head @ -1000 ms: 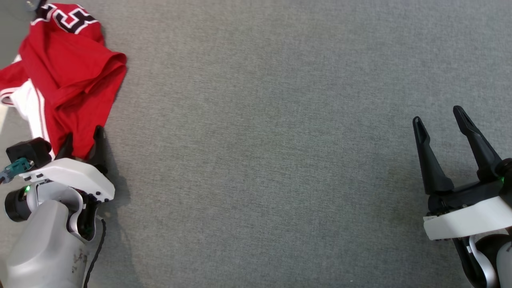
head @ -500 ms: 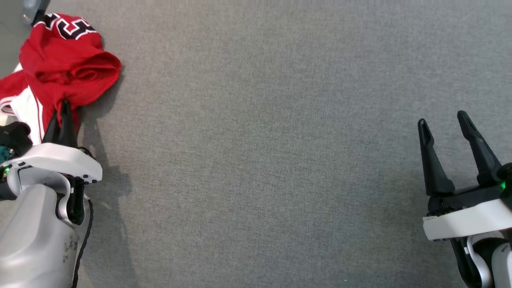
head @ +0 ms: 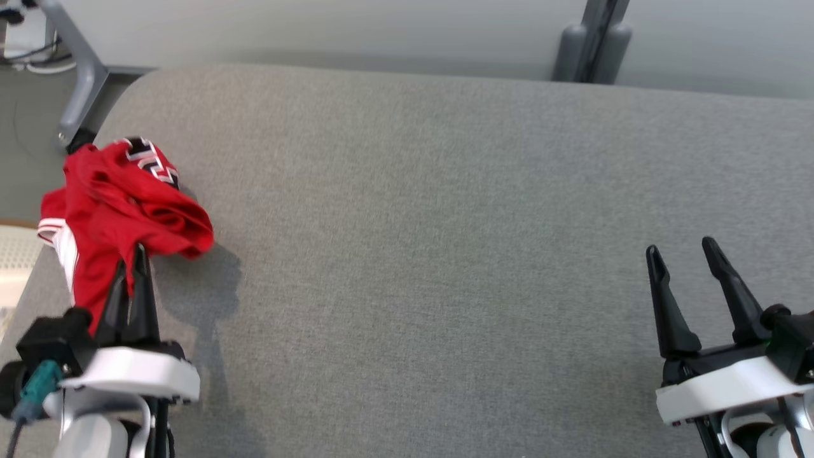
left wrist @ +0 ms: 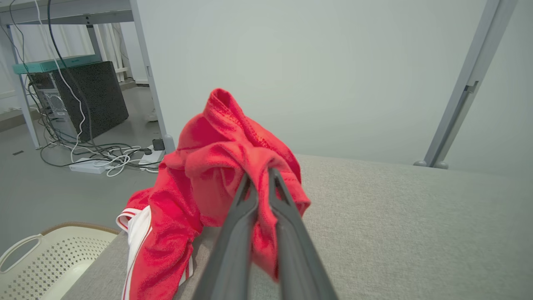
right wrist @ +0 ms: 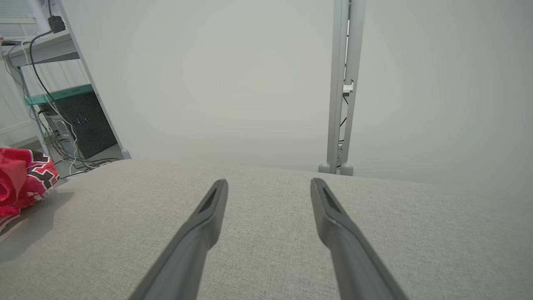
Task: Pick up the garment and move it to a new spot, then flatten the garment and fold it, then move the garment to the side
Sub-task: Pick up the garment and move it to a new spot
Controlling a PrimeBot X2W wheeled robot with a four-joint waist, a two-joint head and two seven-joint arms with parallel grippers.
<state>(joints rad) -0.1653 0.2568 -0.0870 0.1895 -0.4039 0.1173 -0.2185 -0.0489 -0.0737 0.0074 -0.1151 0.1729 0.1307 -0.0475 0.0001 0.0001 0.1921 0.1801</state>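
Note:
The garment (head: pixel 121 203) is a red jersey with white side stripes and black-and-white lettering, bunched at the left edge of the grey table (head: pixel 445 254). My left gripper (head: pixel 135 257) is shut on a fold of its red cloth and holds that part raised. In the left wrist view the two fingers pinch the garment (left wrist: pixel 216 166) at the left gripper (left wrist: pixel 260 175), while the rest hangs to the table edge. My right gripper (head: pixel 680 251) stands open above the table at the lower right, holding nothing. The right wrist view shows the right gripper (right wrist: pixel 268 187) wide apart, with the garment (right wrist: pixel 23 179) far left.
A white perforated basket (left wrist: pixel 46 258) sits below the table's left edge. Grey frame legs (head: pixel 591 38) stand behind the table against a pale wall. A computer tower (left wrist: pixel 79 98) and loose cables lie on the floor to the left.
My left gripper closed on the garment's near edge and lifted it, so the cloth is bunched higher. The head camera tilted up, and the table's far edge now shows. The right gripper stayed open.

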